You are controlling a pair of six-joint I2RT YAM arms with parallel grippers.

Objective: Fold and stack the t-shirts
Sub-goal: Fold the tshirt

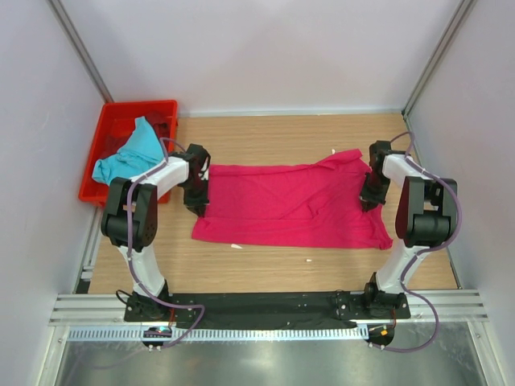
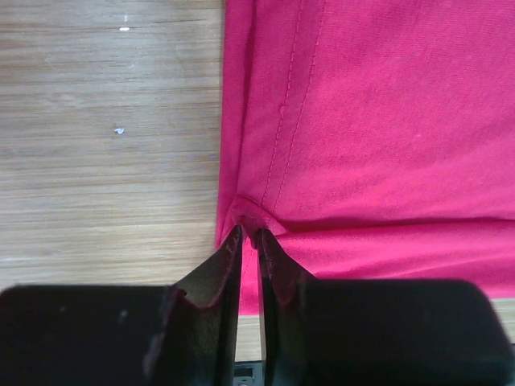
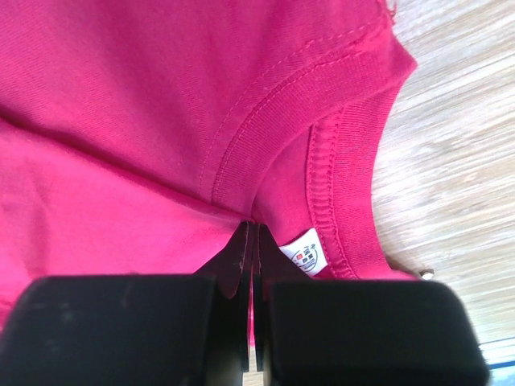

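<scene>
A magenta-pink t-shirt [image 1: 290, 205] lies spread sideways across the middle of the wooden table, collar end to the right. My left gripper [image 1: 195, 201] is at the shirt's left edge. Its jaws [image 2: 248, 233] are pinched together on a small ridge of the pink cloth [image 2: 378, 121] beside the hem stitching. My right gripper [image 1: 370, 197] is at the collar end, shut on the pink fabric [image 3: 121, 121]. Its tips [image 3: 252, 229] are just below the ribbed collar [image 3: 338, 177], next to the white label [image 3: 304, 257]. A turquoise-blue t-shirt [image 1: 129, 149] lies crumpled in the red crate.
The red plastic crate [image 1: 133, 108] stands at the table's far left corner, close behind the left arm. Bare wood [image 1: 265, 137] shows behind and in front of the pink shirt. White walls enclose the table on three sides.
</scene>
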